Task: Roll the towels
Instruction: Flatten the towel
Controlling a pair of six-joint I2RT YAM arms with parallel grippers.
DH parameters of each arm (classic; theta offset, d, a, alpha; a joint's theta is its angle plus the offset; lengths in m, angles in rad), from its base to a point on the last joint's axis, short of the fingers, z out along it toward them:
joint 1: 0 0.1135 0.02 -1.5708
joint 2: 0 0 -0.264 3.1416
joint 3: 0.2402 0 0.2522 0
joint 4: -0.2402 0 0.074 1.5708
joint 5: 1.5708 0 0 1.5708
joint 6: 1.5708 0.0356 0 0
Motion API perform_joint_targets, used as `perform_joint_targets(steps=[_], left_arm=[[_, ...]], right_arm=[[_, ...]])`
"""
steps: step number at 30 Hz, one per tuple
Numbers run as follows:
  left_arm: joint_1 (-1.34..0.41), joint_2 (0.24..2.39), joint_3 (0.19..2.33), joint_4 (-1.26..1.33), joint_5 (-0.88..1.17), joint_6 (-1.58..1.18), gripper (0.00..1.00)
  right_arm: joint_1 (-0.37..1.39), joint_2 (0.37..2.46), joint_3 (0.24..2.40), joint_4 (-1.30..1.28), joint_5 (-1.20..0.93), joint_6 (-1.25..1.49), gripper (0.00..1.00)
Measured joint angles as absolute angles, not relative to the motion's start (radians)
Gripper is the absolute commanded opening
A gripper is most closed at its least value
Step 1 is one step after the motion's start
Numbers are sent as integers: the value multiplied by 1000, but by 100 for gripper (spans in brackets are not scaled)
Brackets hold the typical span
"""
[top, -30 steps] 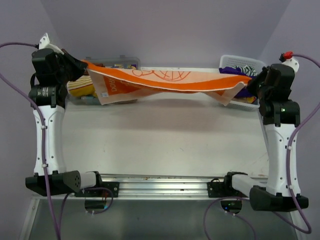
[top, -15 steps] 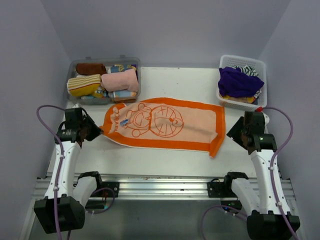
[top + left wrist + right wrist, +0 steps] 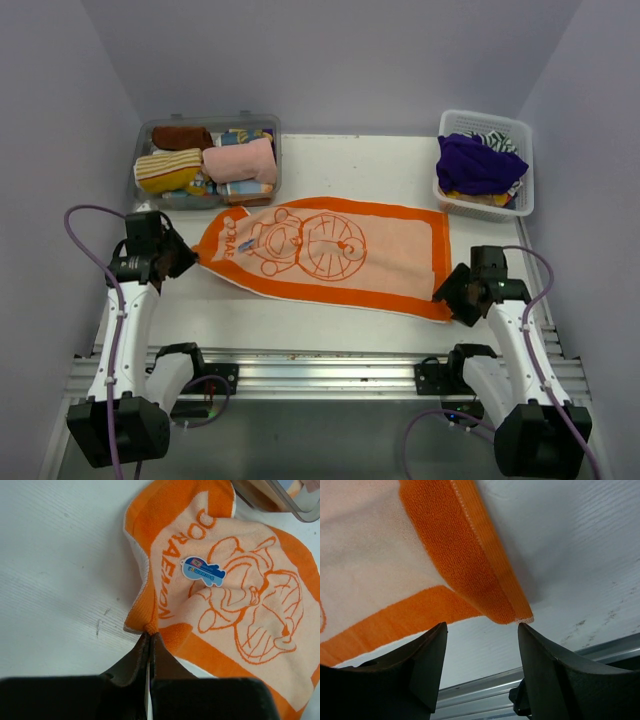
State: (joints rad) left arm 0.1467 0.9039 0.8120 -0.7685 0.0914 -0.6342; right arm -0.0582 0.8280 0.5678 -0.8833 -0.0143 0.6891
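Note:
An orange-and-cream towel with a cartoon print lies spread flat on the white table. My left gripper is shut on its near-left corner; in the left wrist view the fingers pinch a bunched bit of orange hem, and the towel shows a blue paper tag. My right gripper stands open at the near-right corner. In the right wrist view that gripper has nothing between its fingers, and the towel's corner lies just beyond the tips. A purple towel lies in the basket.
A clear bin at the back left holds rolled towels, among them a striped yellow one and a pink one. A white basket stands at the back right. A metal rail runs along the near edge.
The towel, stretched in the air between both grippers a second ago, now lies flat on the table. Both arms came down and toward the near edge. The right gripper opened and let go of its corner.

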Motion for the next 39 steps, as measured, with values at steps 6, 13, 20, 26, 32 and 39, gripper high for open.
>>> perform_joint_targets(steps=[6, 13, 20, 26, 32, 39], left_arm=[[147, 903, 854, -806, -2, -635, 0], [147, 842, 898, -830, -94, -673, 0], [147, 847, 909, -833, -107, -688, 0], [147, 849, 909, -832, -105, -689, 0], [147, 849, 909, -832, -104, -689, 0], [147, 849, 909, -832, -101, -689, 0]], right_arm=[[-58, 809, 527, -875, -19, 713, 62], [-58, 790, 487, -875, -18, 763, 59], [-58, 723, 435, -890, -18, 814, 55], [-58, 753, 379, -861, -30, 838, 54], [-58, 768, 369, -817, -45, 857, 42], [-58, 786, 346, -719, -50, 898, 4]])
